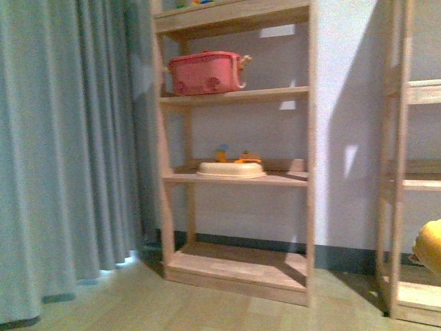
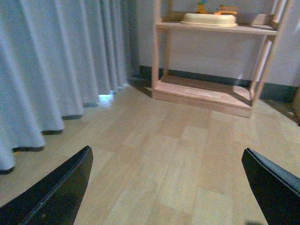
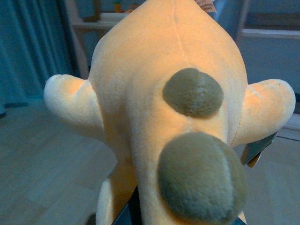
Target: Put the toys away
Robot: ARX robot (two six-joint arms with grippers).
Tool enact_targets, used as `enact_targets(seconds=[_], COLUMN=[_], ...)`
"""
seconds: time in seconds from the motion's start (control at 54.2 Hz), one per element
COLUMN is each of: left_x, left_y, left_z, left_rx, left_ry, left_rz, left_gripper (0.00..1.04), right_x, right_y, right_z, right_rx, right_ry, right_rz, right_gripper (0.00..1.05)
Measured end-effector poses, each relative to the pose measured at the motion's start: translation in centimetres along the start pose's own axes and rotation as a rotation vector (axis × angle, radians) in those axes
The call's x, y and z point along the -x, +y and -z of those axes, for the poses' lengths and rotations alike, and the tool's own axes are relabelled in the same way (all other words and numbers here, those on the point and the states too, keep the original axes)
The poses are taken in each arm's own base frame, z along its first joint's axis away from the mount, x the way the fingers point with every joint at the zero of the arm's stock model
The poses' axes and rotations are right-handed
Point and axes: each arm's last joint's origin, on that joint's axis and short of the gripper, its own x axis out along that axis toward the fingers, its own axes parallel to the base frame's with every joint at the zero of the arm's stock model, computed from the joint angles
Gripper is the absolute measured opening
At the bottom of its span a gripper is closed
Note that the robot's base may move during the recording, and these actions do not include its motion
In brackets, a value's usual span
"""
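The orange-yellow plush toy (image 3: pixel 154 93) fills the right wrist view, with two grey-brown round patches and stubby limbs to either side. My right gripper (image 3: pixel 187 220) is shut on it, its dark fingers mostly hidden under the plush. In the front view only a yellow edge of the plush (image 1: pixel 431 245) shows at the far right. My left gripper (image 2: pixel 173 187) is open and empty, its black fingertips (image 2: pixel 56 192) wide apart above the bare wooden floor.
A wooden shelf unit (image 1: pixel 234 96) stands ahead against the wall, holding a pink basket (image 1: pixel 205 72) and a cream tray (image 1: pixel 231 169) with small toys. A second shelf unit (image 1: pixel 406 179) stands at right. Grey-blue curtains (image 1: pixel 69 138) hang at left.
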Motion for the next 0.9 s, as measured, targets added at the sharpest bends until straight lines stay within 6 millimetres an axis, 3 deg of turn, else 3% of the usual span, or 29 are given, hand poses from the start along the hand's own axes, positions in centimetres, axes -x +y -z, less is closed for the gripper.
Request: enact_targets(seconds=[0.903], left_x=[0.0], left_y=[-0.01], left_z=[0.0], left_rx=[-0.002], left_ry=[0.0], left_rz=[0.002], left_gripper=[0.98], right_x=[0.01], right_y=[0.0], right_z=[-0.01], right_rx=[0.0], right_ry=[-0.001], right_rz=[-0.003], right_gripper=[0.07])
